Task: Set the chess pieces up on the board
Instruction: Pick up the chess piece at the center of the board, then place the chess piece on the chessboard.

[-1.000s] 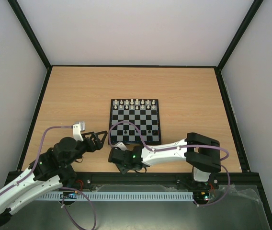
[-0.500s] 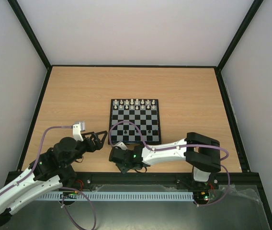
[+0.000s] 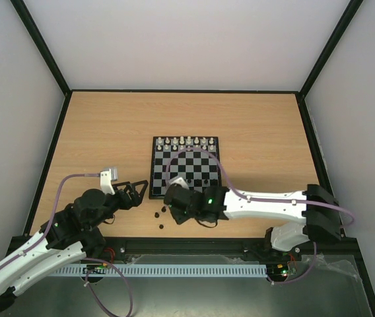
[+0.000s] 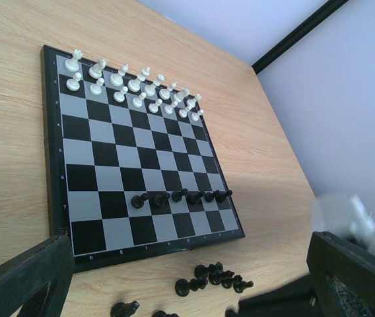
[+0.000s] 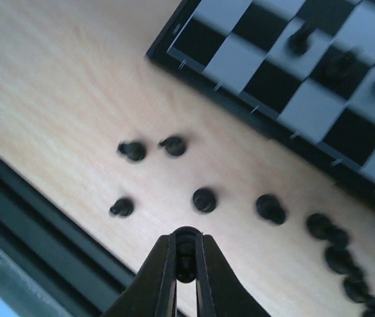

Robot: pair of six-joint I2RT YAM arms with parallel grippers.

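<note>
The board (image 3: 153, 165) lies mid-table, with white pieces (image 3: 184, 142) on its far rows. In the left wrist view, several dark chess pieces (image 4: 181, 196) stand in a row on the board (image 4: 108, 178) near its front. More dark pieces (image 4: 217, 277) lie loose on the table in front of it. My right gripper (image 5: 186, 254) is shut on one dark chess piece (image 5: 186, 246) and holds it above the loose pieces (image 5: 204, 199). In the top view it (image 3: 174, 210) is at the board's front left corner. My left gripper (image 3: 138, 191) is open and empty, left of the board.
Loose dark pieces (image 3: 156, 214) lie between the board and the table's near edge (image 3: 187, 239). A black rail runs along that edge. Walls enclose the table at the back and both sides.
My right arm has swung out and stretched along the table's front. Its gripper has moved right and toward the board, uncovering loose dark pieces. My left arm has not moved.
</note>
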